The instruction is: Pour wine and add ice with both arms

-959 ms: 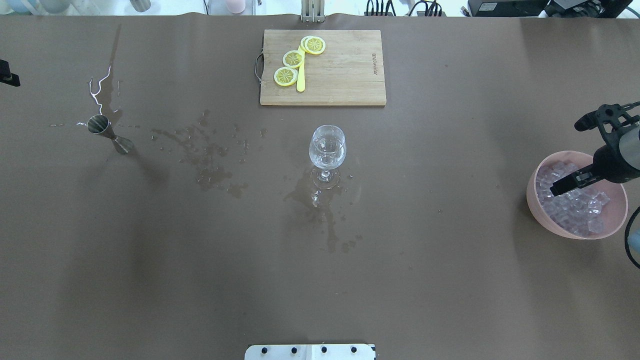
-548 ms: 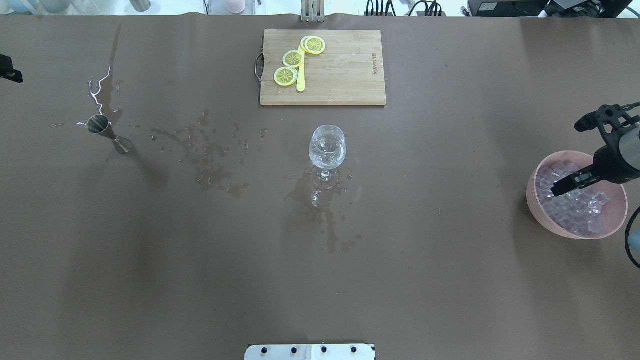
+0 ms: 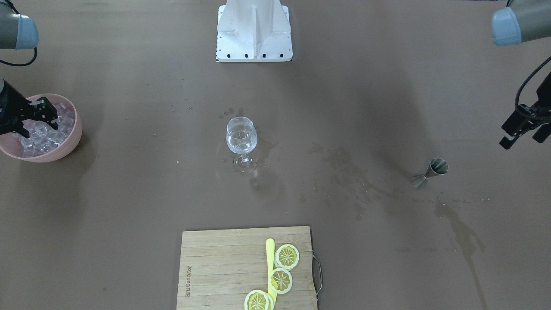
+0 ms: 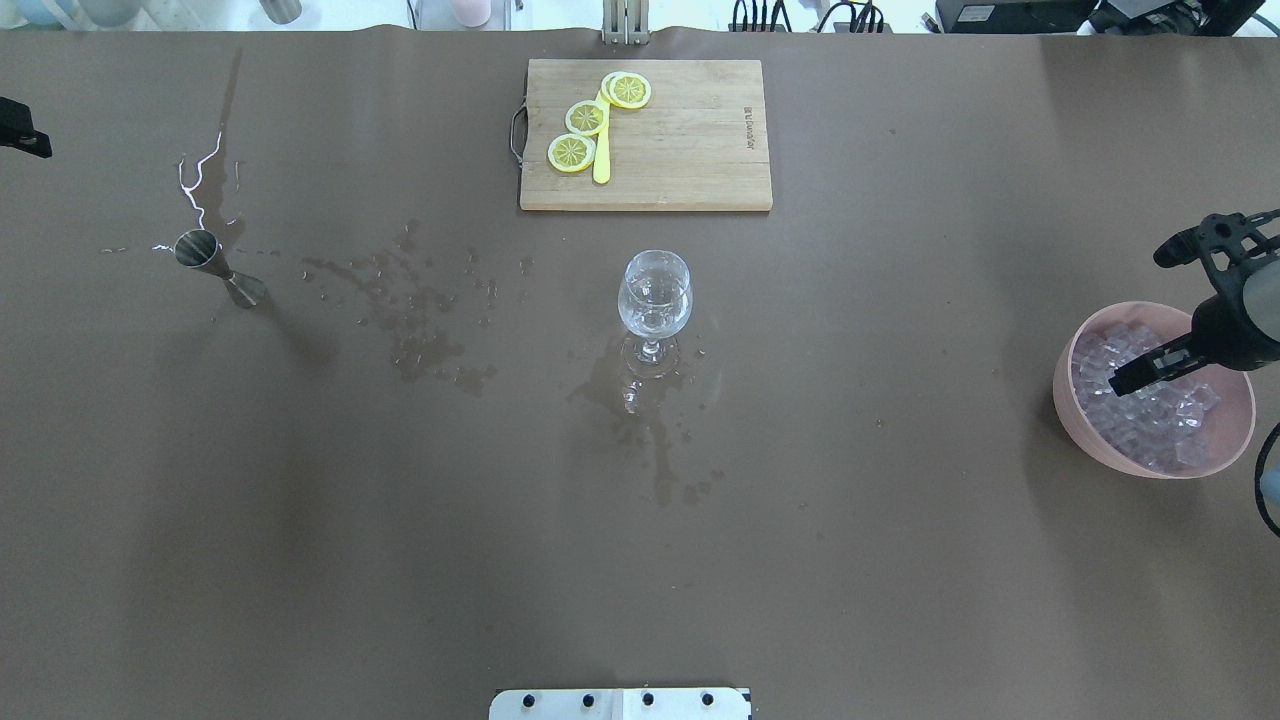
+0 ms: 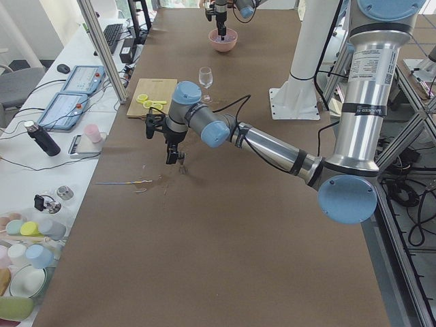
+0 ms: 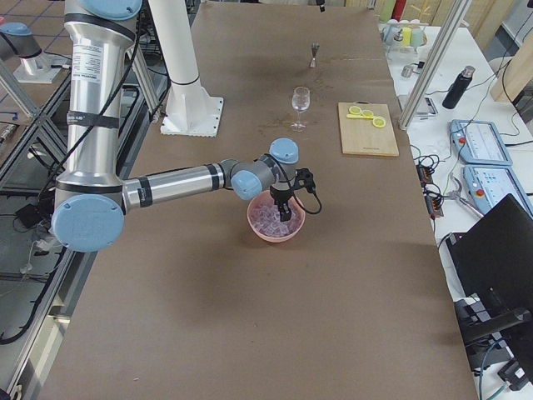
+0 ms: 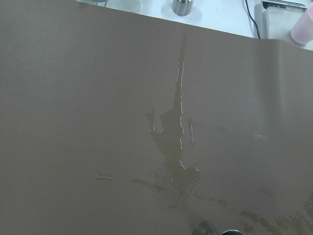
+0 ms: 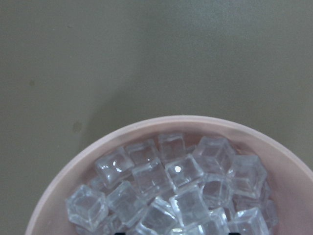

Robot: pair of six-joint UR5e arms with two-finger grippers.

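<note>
Table (image 4: pixel 900 560) unchanged; right claw (image 4: pixel 1122 380) has edged sideways over ice (image 4: pixel 1160 428).

The right arm (image 6: pixel 175 185) reaches far out, and the right gripper (image 3: pixel 47 114) points down with its fingers apart. The left arm (image 5: pixel 272 146) stretches out too. The left gripper (image 3: pixel 520 138) hangs in the air, fingers apart.

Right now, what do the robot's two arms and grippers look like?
The left arm and right arm are silver-grey jointed tubes with light-blue joint caps and black bands. Black cables loop near their wrists. The left gripper and right gripper are black, two-fingered. Tube lettering is unreadable.
</note>
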